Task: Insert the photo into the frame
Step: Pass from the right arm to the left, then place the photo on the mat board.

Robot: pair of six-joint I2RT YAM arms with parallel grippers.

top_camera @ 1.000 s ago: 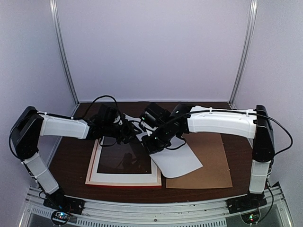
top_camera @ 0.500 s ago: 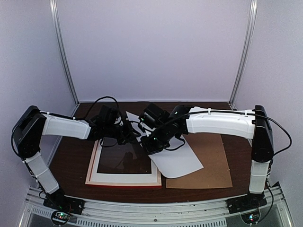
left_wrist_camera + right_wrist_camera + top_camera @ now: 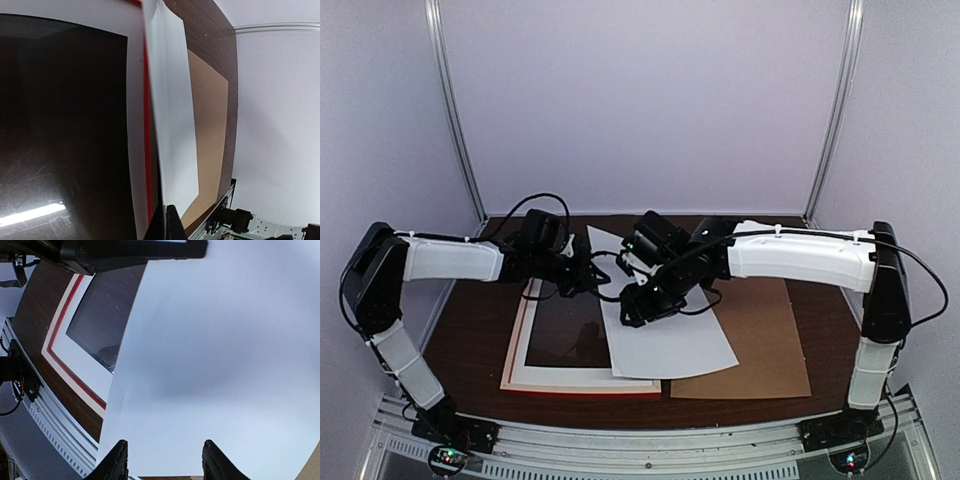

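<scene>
Photo [image 3: 670, 340] and frame [image 3: 580, 386] are found on a dark table [image 3: 470, 330], where a brown board [image 3: 770, 340] is laid flat to the right of the frame. The frame is set flat near the left arm, its red edge seen around a white mat [image 3: 585, 374] and a dark pane [image 3: 565, 330].

The photo is spread white side up, so its print cannot be seen. It is draped across the frame's right rail and onto the board, not yet in the opening. Its long axis is run from the far side toward the near edge, and is slanted rightward as it comes near, so it is skewed against the frame. One corner is pointed away toward the back wall.

The left gripper [image 3: 592, 278] is closed tight on the photo's far left edge. In the left wrist view the sheet is seen nearly edge-on, pinched between the fingertips. This grip is judged to be meant for steering the sheet leftward over the pane.

The right gripper [image 3: 628, 310] is held just above the sheet's middle. Its jaws are parted about halfway and nothing is held between them. In the right wrist view only bare paper is seen between the fingers [image 3: 118, 460]. It is judged to be kept there to press or guide the sheet.
</scene>
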